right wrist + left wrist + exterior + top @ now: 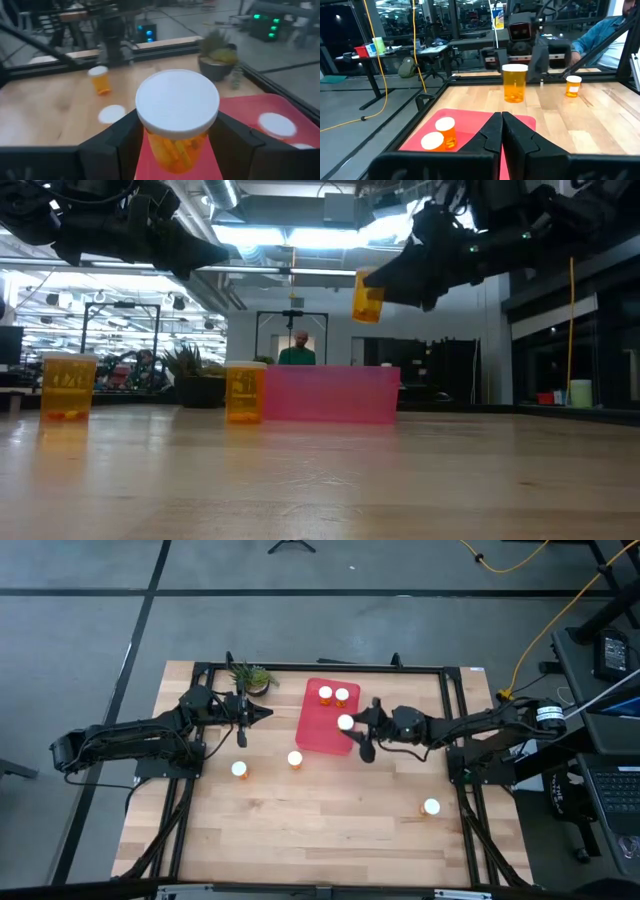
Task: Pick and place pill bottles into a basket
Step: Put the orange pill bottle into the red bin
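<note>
- The red basket (pixel 322 725) has two pill bottles (pixel 333 695) at its far end, close together; the middle and near end are bare
- The right gripper (pixel 352 733) hangs over the basket's right edge with a bottle (pixel 345 722) squeezed between its fingers, so that side is blocked from above
- The left gripper (pixel 262 714), fingers pressed together, sits up in the air just left of the basket, near the small plant (pixel 252 678)
- Two bottles (pixel 295 759) (pixel 239 769) stand on the table (pixel 330 830) near the basket's near-left corner, with a gap between them
- One bottle (pixel 431 806) stands alone, well apart on the right
- The near half of the table is open wood
</note>
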### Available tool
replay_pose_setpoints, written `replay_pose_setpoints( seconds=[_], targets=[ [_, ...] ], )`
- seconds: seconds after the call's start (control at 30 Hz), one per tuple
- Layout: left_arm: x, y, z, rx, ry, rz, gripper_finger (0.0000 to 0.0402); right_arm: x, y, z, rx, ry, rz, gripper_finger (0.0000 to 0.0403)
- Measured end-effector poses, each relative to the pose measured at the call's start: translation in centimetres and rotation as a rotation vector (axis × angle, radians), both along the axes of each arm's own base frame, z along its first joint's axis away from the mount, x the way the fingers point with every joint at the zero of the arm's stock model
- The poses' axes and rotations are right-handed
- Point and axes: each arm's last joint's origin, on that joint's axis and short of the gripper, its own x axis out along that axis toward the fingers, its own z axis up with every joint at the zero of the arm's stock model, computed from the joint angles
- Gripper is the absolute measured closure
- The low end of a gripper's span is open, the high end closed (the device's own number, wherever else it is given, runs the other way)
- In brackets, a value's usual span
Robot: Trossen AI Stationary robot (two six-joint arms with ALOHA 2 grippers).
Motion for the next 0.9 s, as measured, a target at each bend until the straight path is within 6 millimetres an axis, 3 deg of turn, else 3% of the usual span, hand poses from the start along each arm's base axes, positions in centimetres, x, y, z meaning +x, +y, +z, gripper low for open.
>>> replay_pose_setpoints(
  seconds=[0.27,0.63,0.9],
  targets=[
    [0.0,0.0,0.0,0.001,-0.002,0.003,0.0394,0.0,-1.2,0.1,0.040,-0.001,-0.128,0.0197],
    [0.0,0.0,0.1,0.004,-0.008,0.003,0.0395,1.9,-3.4,4.0,-0.005,0.086,-0.182,0.0197],
    [0.0,0.0,0.1,0.005,-0.008,0.005,0.0395,1.7,-4.5,2.3,0.047,0.115,-0.232,0.0197]
  ],
)
